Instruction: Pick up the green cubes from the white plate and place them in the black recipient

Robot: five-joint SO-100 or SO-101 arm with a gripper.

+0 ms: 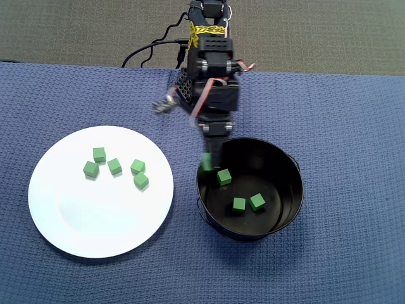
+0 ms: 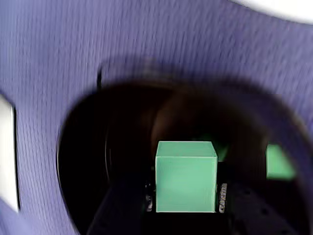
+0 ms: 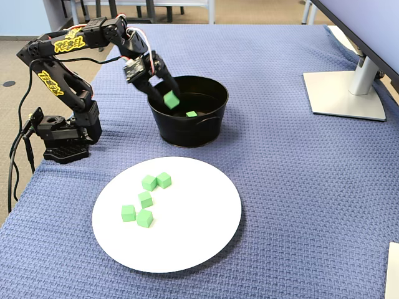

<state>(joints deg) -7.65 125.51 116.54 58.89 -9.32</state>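
From overhead, the black arm's claw [image 1: 207, 161] reaches over the far left rim of the round, deep, glossy black pot [image 1: 288, 218], pinching a small matte green cube [image 1: 207, 162]; three more green cubes [image 1: 239, 204] lie on the pot's floor, and five sit on the large round glossy white plate [image 1: 76, 215] to the left. The wrist view shows the held cube [image 2: 186, 176] clamped above the pot's dark mouth. In the fixed view, the cube-carrying claw [image 3: 171, 99] hangs just inside the pot [image 3: 206, 128] on the blue-covered worktop [image 3: 299, 187].

An office: monitor stand [image 3: 346, 87] on the blue-clothed table [image 3: 280, 156], chair legs [image 3: 134, 9] behind.
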